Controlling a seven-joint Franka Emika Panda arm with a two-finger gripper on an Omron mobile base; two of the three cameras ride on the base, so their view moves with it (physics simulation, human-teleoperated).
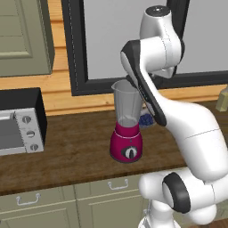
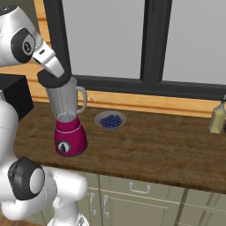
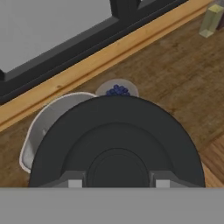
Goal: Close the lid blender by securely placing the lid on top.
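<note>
The blender stands on the wooden counter, a magenta base with a black dial under a tall clear jar. My gripper is shut on the lid, a round dark disc held flat at the jar's mouth. The lid sits a little off-centre: part of the jar's rim shows past its edge in the hand view. I cannot tell whether lid and rim touch.
A small bowl of blue berries lies just behind the blender. A silver toaster oven stands at the counter's left. A pale bottle is far right, under the window sill.
</note>
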